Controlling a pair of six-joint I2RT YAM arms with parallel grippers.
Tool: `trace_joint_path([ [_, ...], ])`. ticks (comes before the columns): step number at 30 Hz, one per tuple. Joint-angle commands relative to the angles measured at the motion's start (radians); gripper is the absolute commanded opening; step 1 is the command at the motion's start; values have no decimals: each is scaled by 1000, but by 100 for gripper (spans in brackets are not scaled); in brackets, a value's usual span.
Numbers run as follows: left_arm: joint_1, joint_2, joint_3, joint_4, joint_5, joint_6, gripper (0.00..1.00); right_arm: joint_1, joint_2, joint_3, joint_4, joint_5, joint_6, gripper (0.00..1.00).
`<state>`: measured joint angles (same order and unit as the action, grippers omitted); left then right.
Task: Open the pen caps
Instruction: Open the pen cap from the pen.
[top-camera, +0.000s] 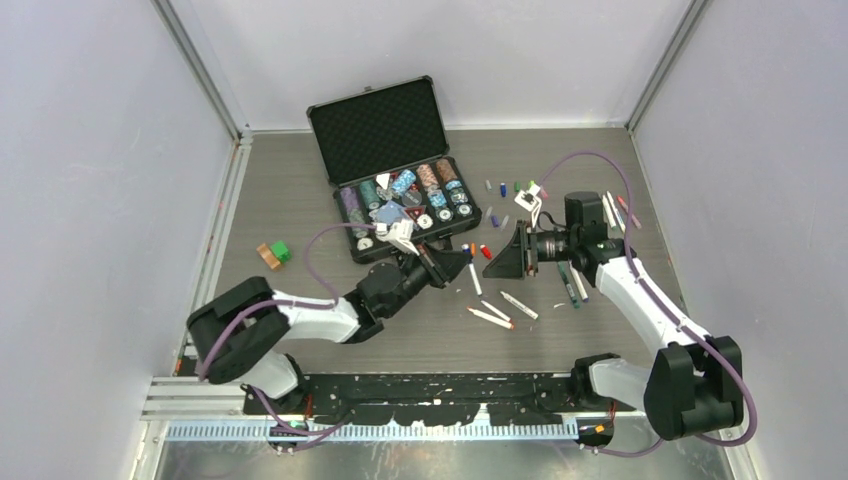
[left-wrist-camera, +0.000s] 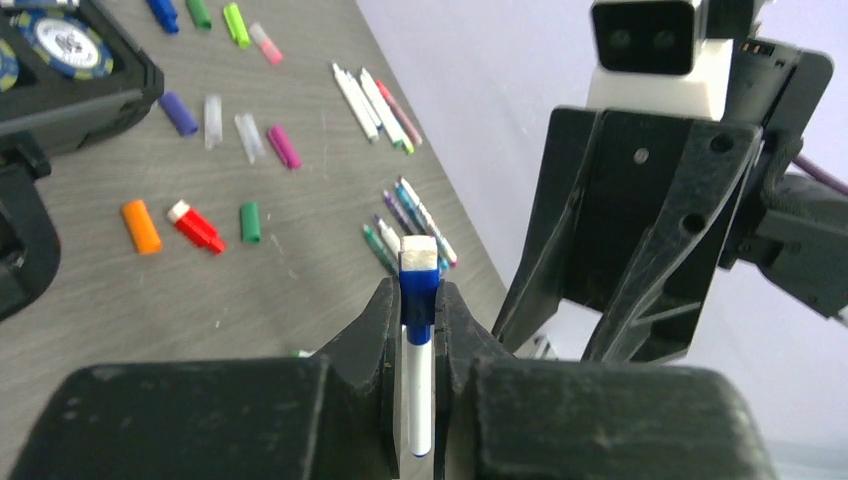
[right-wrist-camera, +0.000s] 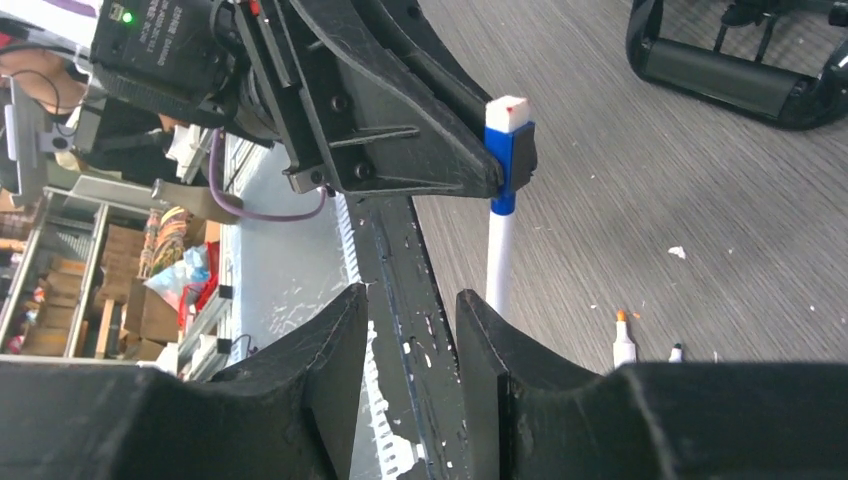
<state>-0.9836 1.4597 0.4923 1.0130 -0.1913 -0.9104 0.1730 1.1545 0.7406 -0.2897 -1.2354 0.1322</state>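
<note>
My left gripper (left-wrist-camera: 418, 300) is shut on a white pen (left-wrist-camera: 417, 375). Its blue cap (left-wrist-camera: 418, 292) sits between the fingertips with the white end sticking out. In the top view the left gripper (top-camera: 455, 265) holds this pen (top-camera: 473, 272) above the table centre. My right gripper (right-wrist-camera: 410, 320) is open and empty, facing the left one from the right (top-camera: 500, 262), a short gap from the pen (right-wrist-camera: 498, 250). Loose pen caps (left-wrist-camera: 141, 226) lie scattered on the table, and more show behind the grippers in the top view (top-camera: 505, 188). Other pens lie in small groups (top-camera: 500, 310), (left-wrist-camera: 378, 95).
An open black case (top-camera: 400, 170) with poker chips stands at the back centre, right behind the left gripper. Small green and orange blocks (top-camera: 273, 253) lie at the left. More pens (top-camera: 570, 285) lie by the right arm and at the far right (top-camera: 612, 210).
</note>
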Motion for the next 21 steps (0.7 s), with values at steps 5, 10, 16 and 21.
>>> trace_joint_path([
  [5,-29,101,101,249,-144,10,0,4,27,50,-59,101,-58,43],
  [10,-45,124,119,246,-166,-7,0,4,33,53,-75,154,-88,43],
  [16,-67,158,137,249,-169,-35,0,5,22,61,-59,183,-86,42],
  [21,-80,168,147,252,-170,-38,0,5,27,66,-19,196,-38,30],
])
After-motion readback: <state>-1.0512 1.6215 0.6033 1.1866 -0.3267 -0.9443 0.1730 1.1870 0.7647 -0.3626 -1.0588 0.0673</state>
